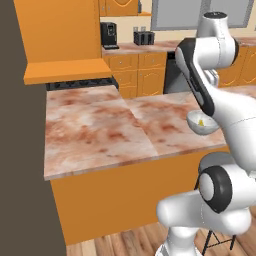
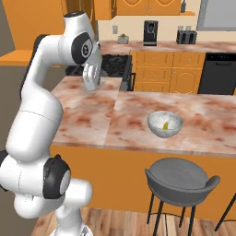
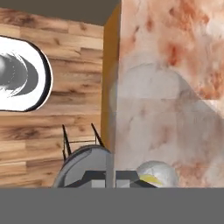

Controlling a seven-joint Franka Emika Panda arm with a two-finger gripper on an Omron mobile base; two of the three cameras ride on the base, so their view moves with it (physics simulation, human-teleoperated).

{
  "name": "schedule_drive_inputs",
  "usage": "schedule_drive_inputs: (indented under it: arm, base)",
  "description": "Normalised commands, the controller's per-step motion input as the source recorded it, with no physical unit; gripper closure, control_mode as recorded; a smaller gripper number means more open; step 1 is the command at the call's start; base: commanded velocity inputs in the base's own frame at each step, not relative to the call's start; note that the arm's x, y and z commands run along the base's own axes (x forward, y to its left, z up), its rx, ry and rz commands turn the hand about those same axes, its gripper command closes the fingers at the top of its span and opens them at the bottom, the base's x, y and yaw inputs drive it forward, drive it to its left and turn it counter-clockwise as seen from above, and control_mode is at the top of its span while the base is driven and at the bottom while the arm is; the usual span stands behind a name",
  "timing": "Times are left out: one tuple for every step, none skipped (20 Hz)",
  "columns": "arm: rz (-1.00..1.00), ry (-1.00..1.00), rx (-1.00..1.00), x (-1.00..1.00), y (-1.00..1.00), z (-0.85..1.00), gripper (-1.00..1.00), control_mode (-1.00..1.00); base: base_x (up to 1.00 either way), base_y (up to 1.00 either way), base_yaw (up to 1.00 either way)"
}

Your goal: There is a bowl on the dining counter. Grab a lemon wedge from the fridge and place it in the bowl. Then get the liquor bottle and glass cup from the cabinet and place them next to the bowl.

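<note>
A white bowl point(image 1: 196, 126) point(image 2: 156, 126) stands on the marble dining counter point(image 1: 100, 125) point(image 2: 92, 113), near its stool-side edge. A yellow lemon wedge point(image 1: 201, 121) point(image 2: 165, 124) lies inside it. My gripper point(image 2: 93, 85) hangs partly open and empty above the counter, well to the left of the bowl as the right base view has it. In the hand view its parted tips point(image 3: 110, 177) point down past the counter edge, with the bowl point(image 3: 159, 171) and lemon wedge point(image 3: 151, 179) just beside them. The liquor bottle and glass cup are out of view.
A grey stool point(image 2: 182, 179) point(image 3: 83, 168) stands below the counter edge by the bowl. Behind the counter are a stove point(image 2: 113, 64), orange drawers, a dark dishwasher point(image 2: 216, 73), a coffee machine point(image 1: 109, 35) and a toaster point(image 1: 143, 36). Orange upper cabinets point(image 2: 147, 7) hang on the back wall.
</note>
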Motion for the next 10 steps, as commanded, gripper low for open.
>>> schedule_drive_inputs:
  arm:
    - [-0.27,0.34,0.06,0.41,0.0,-0.68,1.0,-1.0]
    - [-0.24,0.33,0.04,0.42,0.0,-0.65,1.0,-1.0]
    - [-0.2,0.3,0.0,0.43,-0.01,-0.63,1.0,-1.0]
    - [-0.18,0.27,0.0,0.52,-0.08,-0.52,1.0,-1.0]
    - [-0.15,0.23,0.0,0.56,-0.08,-0.44,1.0,-1.0]
    - [-0.13,0.22,-0.07,0.61,-0.03,-0.41,1.0,-1.0]
    - [-0.08,0.22,-0.07,0.61,-0.01,-0.41,1.0,-1.0]
    - [-0.03,0.21,-0.1,0.62,0.0,-0.37,1.0,-1.0]
    - [-0.03,0.17,-0.14,0.54,0.0,-0.35,1.0,-1.0]
    - [-0.02,0.18,-0.16,0.55,0.0,-0.35,1.0,-1.0]
  base:
    - [0.0,0.0,0.0]
    - [0.0,0.0,0.0]
    - [0.0,0.0,0.0]
    - [0.0,0.0,0.0]
    - [0.0,0.0,0.0]
    - [0.0,0.0,0.0]
    - [0.0,0.0,0.0]
    - [0.0,0.0,0.0]
    - [0.0,0.0,0.0]
    - [0.0,0.0,0.0]
